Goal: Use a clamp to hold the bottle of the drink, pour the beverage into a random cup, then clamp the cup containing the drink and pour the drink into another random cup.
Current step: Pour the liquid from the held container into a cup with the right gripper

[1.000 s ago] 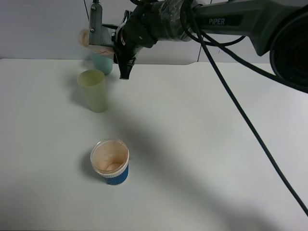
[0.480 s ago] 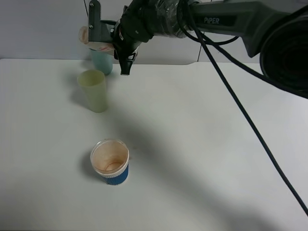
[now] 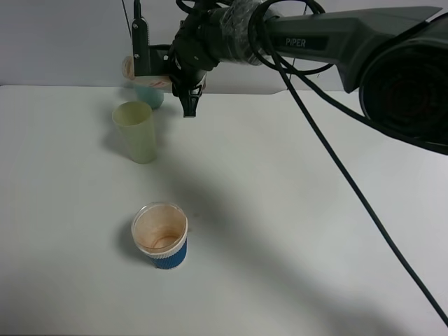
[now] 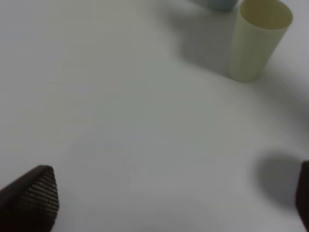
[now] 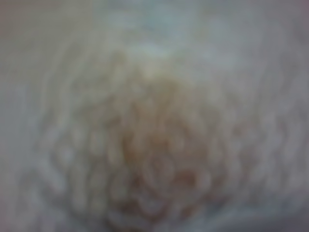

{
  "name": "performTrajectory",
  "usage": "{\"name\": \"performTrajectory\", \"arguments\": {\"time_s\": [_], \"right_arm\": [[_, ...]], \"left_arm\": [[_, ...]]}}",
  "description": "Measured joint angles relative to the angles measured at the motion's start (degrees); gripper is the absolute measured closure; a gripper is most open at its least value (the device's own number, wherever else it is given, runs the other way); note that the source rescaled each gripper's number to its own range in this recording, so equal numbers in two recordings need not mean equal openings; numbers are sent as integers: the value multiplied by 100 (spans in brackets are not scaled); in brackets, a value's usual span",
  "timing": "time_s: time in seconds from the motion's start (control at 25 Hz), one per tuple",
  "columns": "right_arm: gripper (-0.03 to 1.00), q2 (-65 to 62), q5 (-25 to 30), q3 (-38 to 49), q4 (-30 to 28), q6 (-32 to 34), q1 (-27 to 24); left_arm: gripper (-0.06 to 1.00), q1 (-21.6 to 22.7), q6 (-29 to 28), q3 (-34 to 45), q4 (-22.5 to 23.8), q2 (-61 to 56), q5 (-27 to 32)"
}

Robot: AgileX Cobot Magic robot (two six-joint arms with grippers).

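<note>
While the right fingers (image 3: 187, 101) are clamped on the bottle (image 3: 145, 74), it's tipped on its side in the air right over the teal cup (image 3: 149, 96) near the far edge of the table (image 3: 294, 210). It looks whitish with a pinkish tint at one end. The arm covers a good part of it, and the right wrist view is just a brownish-white blur. The pale yellow-green cup (image 3: 137, 133) is a smooth tapered tumbler, upright, close by. Left fingers (image 4: 31, 195) are spread wide, with dark ribbed tips.
</note>
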Motion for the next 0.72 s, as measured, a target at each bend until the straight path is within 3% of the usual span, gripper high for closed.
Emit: {"name": "performTrajectory", "arguments": {"time_s": [0.72], "right_arm": [[93, 0, 303, -11, -722, -18, 312]], "left_arm": [[-3, 0, 0, 0, 0, 0, 0]]}}
